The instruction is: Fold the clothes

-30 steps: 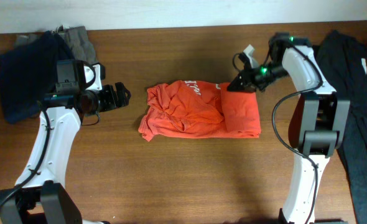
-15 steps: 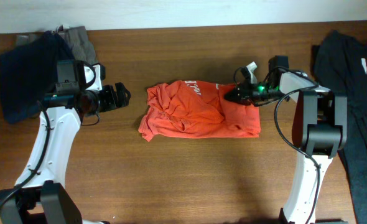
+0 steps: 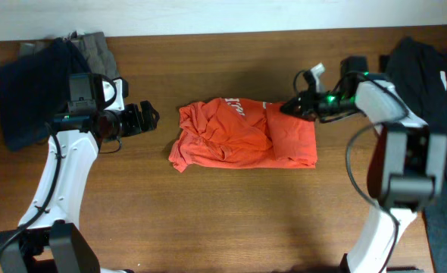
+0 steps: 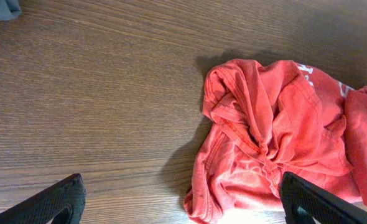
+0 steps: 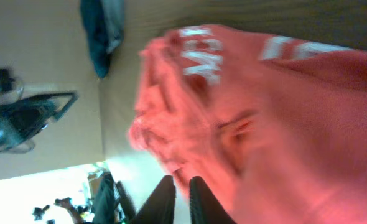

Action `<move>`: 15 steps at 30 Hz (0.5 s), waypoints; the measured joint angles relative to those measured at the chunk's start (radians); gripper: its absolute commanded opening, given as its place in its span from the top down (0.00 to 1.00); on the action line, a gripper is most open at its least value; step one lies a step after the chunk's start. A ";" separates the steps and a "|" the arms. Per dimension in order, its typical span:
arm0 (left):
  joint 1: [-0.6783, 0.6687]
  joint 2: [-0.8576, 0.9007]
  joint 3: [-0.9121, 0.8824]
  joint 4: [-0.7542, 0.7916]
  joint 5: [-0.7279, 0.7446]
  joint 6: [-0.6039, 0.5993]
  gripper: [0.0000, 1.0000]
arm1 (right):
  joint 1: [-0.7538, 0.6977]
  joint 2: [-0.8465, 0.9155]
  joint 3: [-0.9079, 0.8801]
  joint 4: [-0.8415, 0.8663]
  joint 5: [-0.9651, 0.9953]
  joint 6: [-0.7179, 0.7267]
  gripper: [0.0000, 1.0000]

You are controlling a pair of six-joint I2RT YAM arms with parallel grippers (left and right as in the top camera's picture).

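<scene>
Showing partly hidden, unreadable white lettering (image 3: 236,107), the orange-red T-shirt (image 3: 231,140) lies crumpled.

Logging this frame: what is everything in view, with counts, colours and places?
T-shirt: one, orange-red with white lettering, crumpled at the table's centre.
navy garment: one, navy, far left corner.
grey garment: one, grey, beside the navy one at the far edge.
black garment: one, black, along the right edge.
table: one, brown wood.
left claw: one, black, open, left of the T-shirt and apart from it.
right claw: one, black, at the T-shirt's far right corner.
</scene>
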 measured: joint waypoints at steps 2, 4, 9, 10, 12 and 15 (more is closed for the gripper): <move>0.000 0.000 0.000 -0.004 0.000 0.000 0.01 | 0.000 -0.078 0.008 -0.071 -0.002 -0.051 0.87; 0.000 0.000 0.000 -0.010 0.000 0.000 0.01 | 0.000 -0.138 0.019 -0.173 0.002 -0.087 0.91; 0.000 0.000 0.000 -0.014 -0.001 0.000 0.01 | 0.000 -0.149 -0.073 -0.285 0.006 -0.225 0.92; 0.000 0.000 0.000 -0.014 0.000 0.000 0.01 | 0.000 -0.149 -0.124 -0.247 0.006 -0.240 0.91; 0.000 0.000 0.000 -0.014 0.000 0.000 0.01 | 0.000 -0.148 -0.223 -0.159 -0.001 -0.259 0.87; 0.000 0.000 0.000 -0.014 0.000 0.000 0.01 | 0.000 -0.140 -0.374 -0.002 -0.021 -0.266 0.84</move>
